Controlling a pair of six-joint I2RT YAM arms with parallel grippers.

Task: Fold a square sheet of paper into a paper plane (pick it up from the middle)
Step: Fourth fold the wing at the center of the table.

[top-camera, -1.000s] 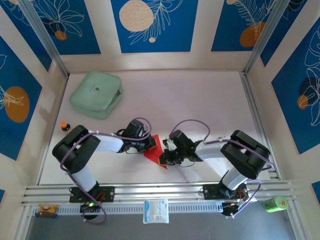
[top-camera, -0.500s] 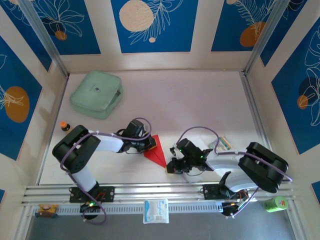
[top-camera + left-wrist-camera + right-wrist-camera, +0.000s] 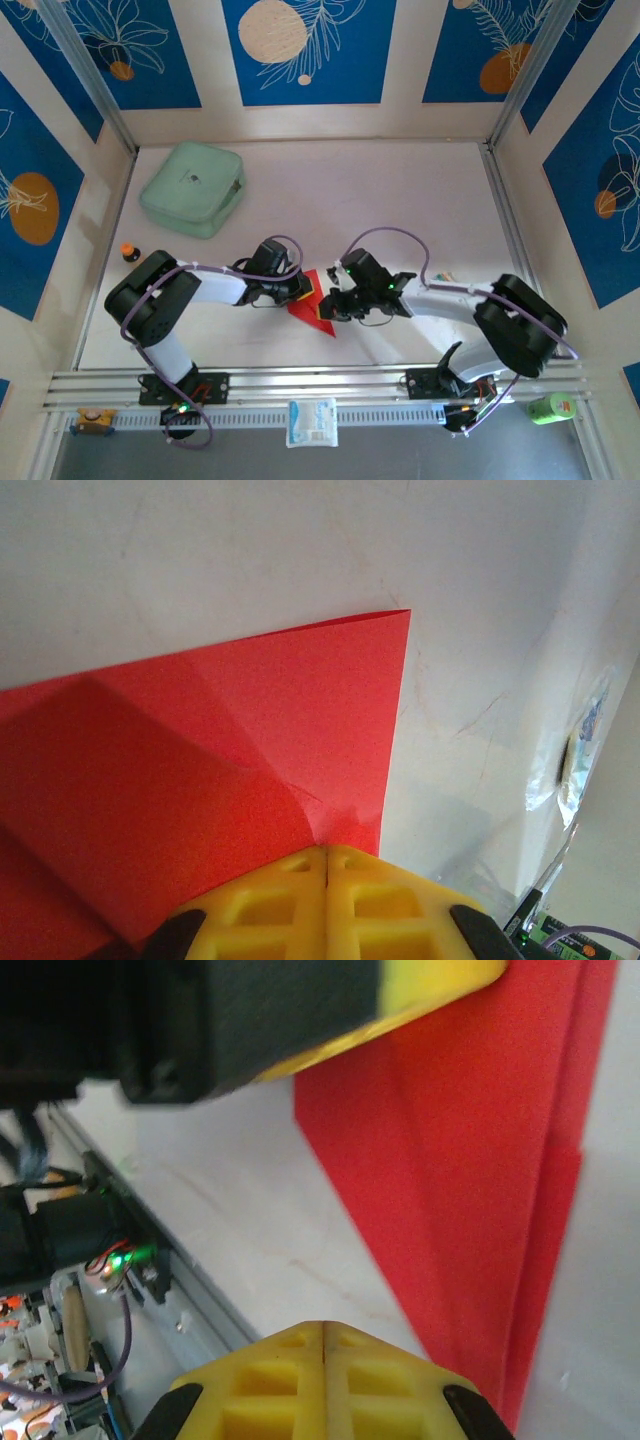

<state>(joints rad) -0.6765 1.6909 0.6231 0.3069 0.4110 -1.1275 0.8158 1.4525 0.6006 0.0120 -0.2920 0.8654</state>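
My shut, empty right fingers [image 3: 268,1362] have swung back to the folded red paper [image 3: 200,770], which my shut left fingers [image 3: 275,892] press down for creasing.

Top external: fixed high behind the arm bases, facing down, far enough off to take in the whole table [image 3: 400,200].
Left wrist: very close above the table, looking along the left fingers [image 3: 270,905] onto the red sheet [image 3: 200,780].
Right wrist: just as close, looking past the right fingers [image 3: 270,1380] towards the near rail [image 3: 190,1290].
Shared: the red sheet lies in all three views.
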